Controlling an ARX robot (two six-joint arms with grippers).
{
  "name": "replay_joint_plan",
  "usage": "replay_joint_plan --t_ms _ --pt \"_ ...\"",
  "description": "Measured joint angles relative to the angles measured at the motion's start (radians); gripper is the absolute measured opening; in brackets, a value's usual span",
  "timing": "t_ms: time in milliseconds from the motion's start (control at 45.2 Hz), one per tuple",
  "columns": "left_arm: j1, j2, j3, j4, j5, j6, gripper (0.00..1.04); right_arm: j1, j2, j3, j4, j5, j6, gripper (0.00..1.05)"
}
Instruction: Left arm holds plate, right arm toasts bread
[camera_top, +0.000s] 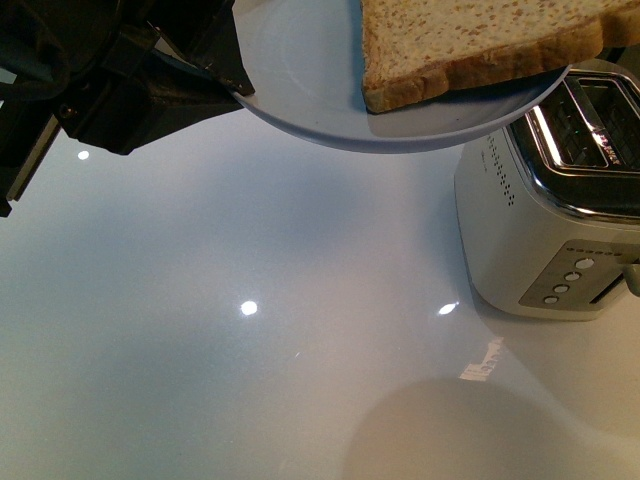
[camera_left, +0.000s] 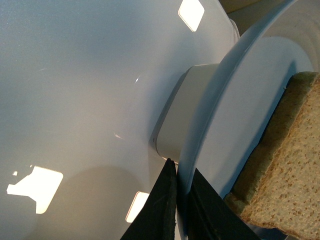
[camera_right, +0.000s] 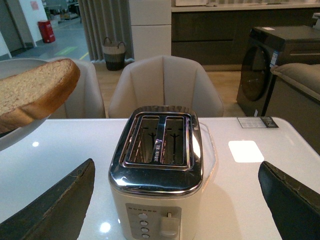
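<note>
My left gripper (camera_top: 235, 85) is shut on the rim of the pale blue-grey plate (camera_top: 300, 70) and holds it up above the table, next to the toaster (camera_top: 560, 200). The tan bread slice (camera_top: 470, 45) lies on the plate with its crust over the near rim. In the left wrist view the black fingers (camera_left: 162, 205) pinch the plate's edge (camera_left: 225, 115), with the bread (camera_left: 285, 165) beside them. In the right wrist view my right gripper (camera_right: 175, 210) is open, with its fingers wide on either side of the toaster (camera_right: 157, 170). The bread (camera_right: 32, 92) shows at that view's edge. The right gripper is not in the front view.
The cream and chrome toaster has two empty slots (camera_right: 157, 140) and a lever and buttons on its end (camera_right: 155, 222). The glossy white table (camera_top: 250, 350) carries light reflections. Beige chairs (camera_right: 165, 85) stand behind the table, and a dark appliance (camera_right: 280, 65) is further off.
</note>
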Motion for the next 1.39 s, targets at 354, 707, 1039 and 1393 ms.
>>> replay_joint_plan --t_ms 354,707,1039,1393 --pt "-0.001 0.000 0.000 0.000 -0.001 0.002 0.03 0.000 0.000 0.000 0.000 0.000 0.000 0.96" --pt "-0.004 -0.002 0.000 0.000 0.003 0.003 0.03 -0.244 0.446 0.263 -0.457 -0.457 -0.003 0.96" --pt "-0.002 -0.003 0.000 0.000 0.001 0.003 0.03 -0.263 0.687 0.423 -0.277 -0.484 0.198 0.96" --pt "-0.002 -0.003 0.000 0.000 -0.001 0.003 0.03 0.040 0.979 0.528 0.036 -0.349 0.489 0.96"
